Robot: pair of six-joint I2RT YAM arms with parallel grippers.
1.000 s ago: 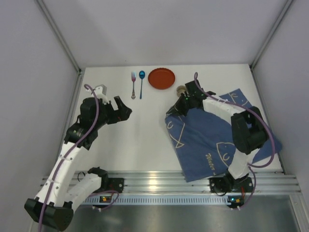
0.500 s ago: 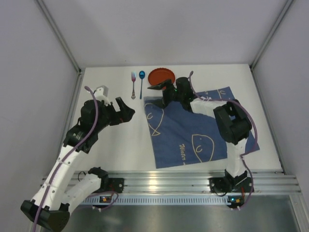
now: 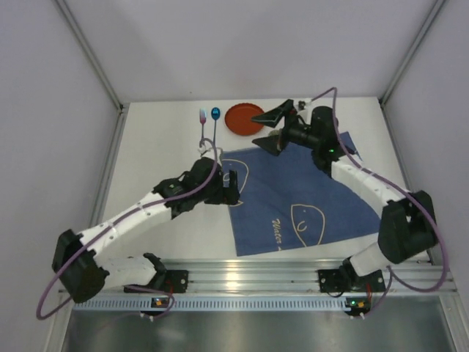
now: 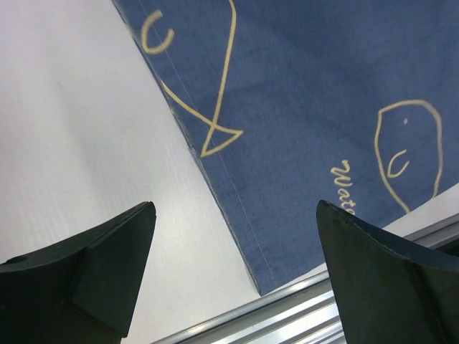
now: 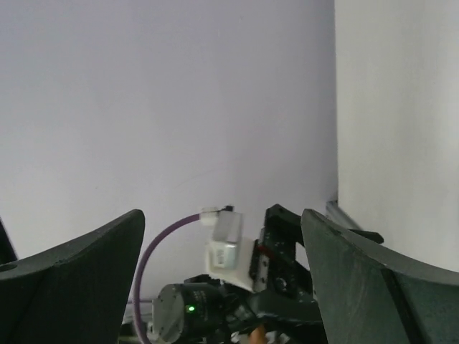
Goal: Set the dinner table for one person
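The white counter fills the middle of the top view, under everything. The blue cloth lies spread on it, right of the middle. The left hand hangs just over the cloth's left edge, wide open and empty; in its own view that edge runs from upper left to lower middle, right through the hand's gap. The right hand is up near the red plate, wide open and empty too. The left hand is nearer, so it would likely take the edge
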